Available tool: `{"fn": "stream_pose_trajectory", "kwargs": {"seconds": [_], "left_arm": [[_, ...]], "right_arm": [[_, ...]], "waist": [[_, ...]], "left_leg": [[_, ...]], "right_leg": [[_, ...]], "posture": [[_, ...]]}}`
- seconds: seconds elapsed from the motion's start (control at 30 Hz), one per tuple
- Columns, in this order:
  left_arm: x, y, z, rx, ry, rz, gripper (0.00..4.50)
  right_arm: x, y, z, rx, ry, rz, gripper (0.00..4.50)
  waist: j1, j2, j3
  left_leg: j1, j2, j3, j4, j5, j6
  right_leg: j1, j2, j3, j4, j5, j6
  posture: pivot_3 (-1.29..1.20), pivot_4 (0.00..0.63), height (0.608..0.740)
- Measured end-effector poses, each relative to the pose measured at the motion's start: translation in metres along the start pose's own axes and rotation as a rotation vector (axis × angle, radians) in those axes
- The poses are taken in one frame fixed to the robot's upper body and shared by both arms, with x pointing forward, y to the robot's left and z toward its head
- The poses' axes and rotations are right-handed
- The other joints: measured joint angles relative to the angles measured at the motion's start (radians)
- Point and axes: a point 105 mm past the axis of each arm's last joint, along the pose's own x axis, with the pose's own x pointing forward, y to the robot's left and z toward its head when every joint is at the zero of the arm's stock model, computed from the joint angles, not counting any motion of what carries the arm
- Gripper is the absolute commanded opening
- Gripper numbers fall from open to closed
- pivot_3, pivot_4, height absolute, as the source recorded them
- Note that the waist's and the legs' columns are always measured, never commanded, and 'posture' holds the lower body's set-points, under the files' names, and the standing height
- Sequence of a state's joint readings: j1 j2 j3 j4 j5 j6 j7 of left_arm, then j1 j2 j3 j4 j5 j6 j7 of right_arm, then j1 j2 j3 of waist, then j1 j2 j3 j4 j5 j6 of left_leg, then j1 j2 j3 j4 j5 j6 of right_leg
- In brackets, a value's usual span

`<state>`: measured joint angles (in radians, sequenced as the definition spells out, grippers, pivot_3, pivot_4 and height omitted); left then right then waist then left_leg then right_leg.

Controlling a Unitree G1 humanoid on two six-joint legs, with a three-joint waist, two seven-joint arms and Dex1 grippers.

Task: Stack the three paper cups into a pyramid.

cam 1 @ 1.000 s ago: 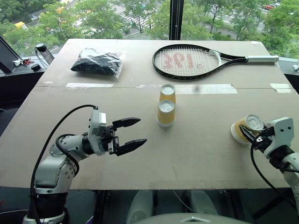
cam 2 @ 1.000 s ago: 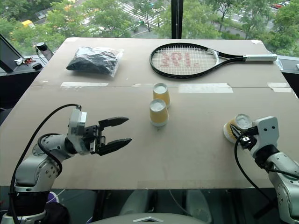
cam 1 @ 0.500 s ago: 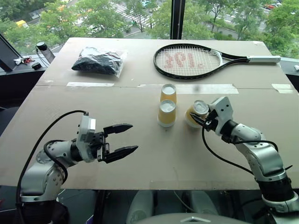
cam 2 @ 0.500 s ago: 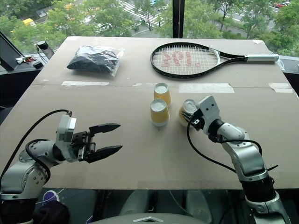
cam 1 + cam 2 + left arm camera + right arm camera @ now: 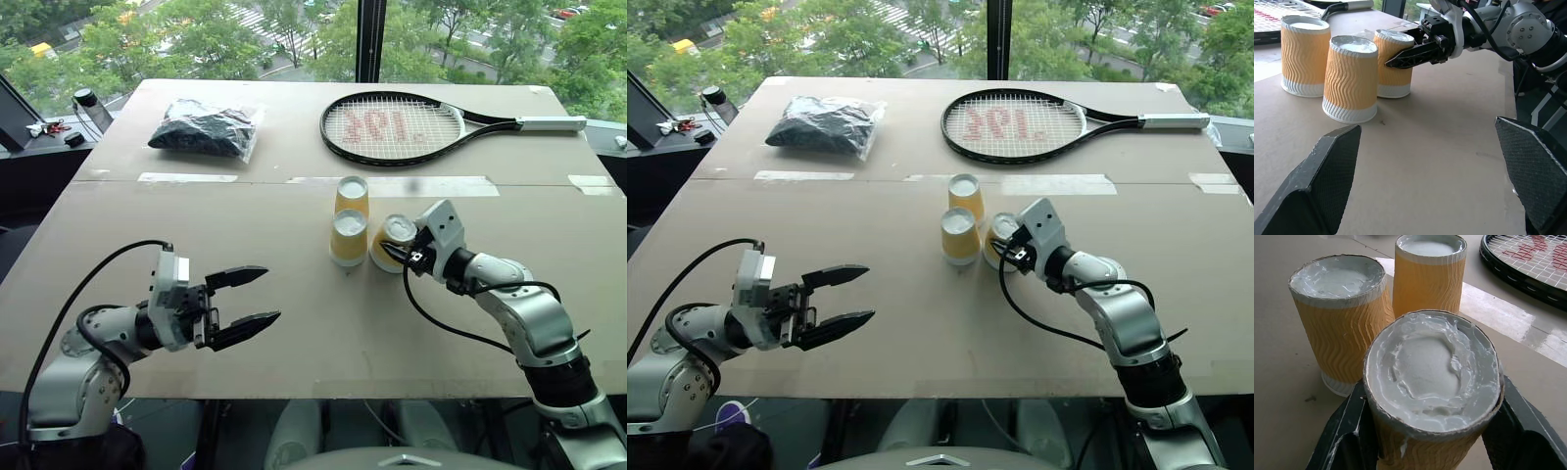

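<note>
From the head views, the right gripper reaches in over the middle of the table with its two black fingers clamped on a paper cup, which sits tilted just beside the near standing cup; the far standing cup is right behind that one, toward the racket. The left wrist view gives what the head views cannot: seen low across the board, the held cup stands bottom-up with its wide rim down at the surface, whether resting on it cannot be told, one black finger lying across its side, and the three cups form a close cluster with the front one nearest and the third beside it. The right wrist view looks straight onto the held cup's crumpled white base between the two fingers, with the other two cups just beyond. All three are small, tapered and upside down, with wavy ribbed yellow-orange sides and white bands at rim and base. The left gripper hangs above the near left part of the table, its fingers spread wide with nothing in them. The table is a pale brown board with strips of tape across a seam; a tennis racket and a bag of dark material lie at the far side. Beyond the window, green trees and a street show below.
</note>
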<state>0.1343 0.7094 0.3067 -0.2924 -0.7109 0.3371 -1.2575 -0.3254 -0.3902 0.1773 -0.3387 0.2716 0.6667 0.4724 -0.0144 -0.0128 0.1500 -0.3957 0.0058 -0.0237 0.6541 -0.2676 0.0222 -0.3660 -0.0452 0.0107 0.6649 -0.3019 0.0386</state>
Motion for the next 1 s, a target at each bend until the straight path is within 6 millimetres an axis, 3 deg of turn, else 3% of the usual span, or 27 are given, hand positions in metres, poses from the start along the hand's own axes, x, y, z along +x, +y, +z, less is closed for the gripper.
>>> {"fn": "stream_pose_trajectory", "kwargs": {"seconds": [0.27, 0.3, 0.4, 0.57, 0.7, 0.83, 1.0], "left_arm": [[0.000, 0.001, 0.000, -0.001, 0.000, 0.010, 4.50], [0.000, 0.001, 0.000, 0.000, 0.000, 0.009, 4.50], [0.001, 0.001, 0.001, 0.006, -0.003, 0.008, 4.50], [0.002, 0.002, 0.003, 0.013, -0.005, 0.005, 4.50], [0.002, 0.002, 0.002, 0.011, -0.007, 0.006, 4.50], [0.002, 0.002, 0.002, 0.016, -0.017, 0.012, 4.50], [0.003, 0.001, -0.001, 0.006, -0.027, 0.015, 4.50]], "right_arm": [[0.002, 0.002, 0.001, -0.003, 0.012, -0.016, 2.00], [0.002, 0.002, 0.001, -0.007, 0.012, -0.016, 3.02], [0.003, 0.006, 0.000, -0.010, 0.020, -0.006, 4.36], [0.003, 0.009, -0.001, -0.018, 0.029, 0.011, 4.36], [-0.006, 0.008, 0.013, -0.051, 0.004, 0.041, 4.36], [-0.025, -0.001, 0.050, -0.115, -0.054, 0.104, 4.36], [-0.021, -0.012, 0.086, -0.103, -0.133, 0.111, 4.36]], "waist": [[0.000, 0.000, 0.000], [0.000, 0.000, 0.000], [0.000, 0.000, 0.000], [0.000, 0.000, 0.000], [0.000, 0.000, 0.000], [-0.001, 0.000, 0.001], [-0.004, 0.000, 0.000]], "left_leg": [[0.000, 0.000, 0.000, 0.000, 0.000, 0.000], [0.000, 0.000, 0.000, 0.000, 0.000, 0.000], [0.000, 0.000, 0.000, 0.000, 0.000, 0.000], [0.000, 0.000, 0.000, 0.000, 0.000, 0.000], [0.000, 0.000, 0.000, 0.000, 0.000, 0.000], [0.000, 0.000, 0.000, 0.000, 0.000, 0.000], [0.000, 0.000, 0.000, -0.001, 0.000, 0.000]], "right_leg": [[0.000, 0.000, 0.000, 0.000, 0.000, 0.000], [0.000, 0.000, 0.000, 0.000, 0.000, 0.000], [0.000, 0.000, 0.000, 0.000, 0.000, 0.000], [0.000, 0.000, 0.000, 0.000, 0.000, 0.000], [-0.001, 0.000, 0.000, 0.000, 0.000, 0.000], [-0.001, -0.001, 0.000, 0.000, 0.000, 0.000], [-0.002, 0.000, 0.001, 0.001, 0.000, 0.000]], "posture": [[0.00, 0.150, 0.740], [0.00, 0.150, 0.740], [0.00, 0.150, 0.740], [0.00, 0.150, 0.740], [0.00, 0.150, 0.740], [0.00, 0.150, 0.740], [0.00, 0.150, 0.740]]}}
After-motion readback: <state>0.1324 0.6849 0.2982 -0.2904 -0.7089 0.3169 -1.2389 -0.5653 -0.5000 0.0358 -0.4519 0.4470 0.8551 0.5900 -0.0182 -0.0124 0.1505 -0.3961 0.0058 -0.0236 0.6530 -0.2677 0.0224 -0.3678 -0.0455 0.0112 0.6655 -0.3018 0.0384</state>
